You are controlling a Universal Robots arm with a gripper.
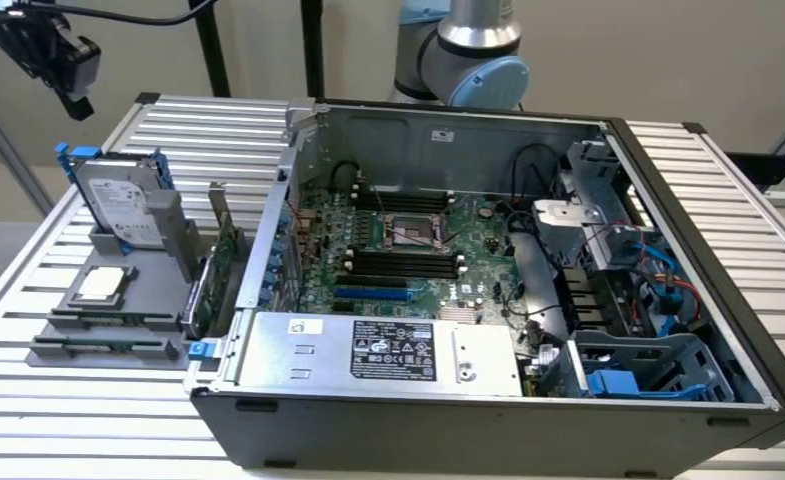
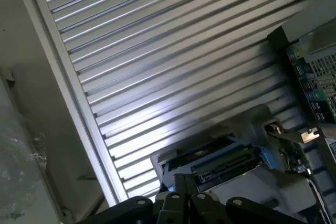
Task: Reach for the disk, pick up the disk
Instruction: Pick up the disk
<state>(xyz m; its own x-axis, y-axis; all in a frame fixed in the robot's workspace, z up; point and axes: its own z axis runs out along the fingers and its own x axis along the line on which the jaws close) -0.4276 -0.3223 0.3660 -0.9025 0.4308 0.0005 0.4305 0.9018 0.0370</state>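
The gripper, clenched and empty, hung clear of the disk, which stood upright in a grey rack beside the open computer case containing a motherboard.

Open air lies between the gripper and the top of the upright disk, and the ribbed table leaves room on the exterior view's left, while the grey holder post, 1 upright expansion card and the computer case wall crowd its right.

Open computer case on slatted metal table, silver power supply inside, square chip on grey rack.
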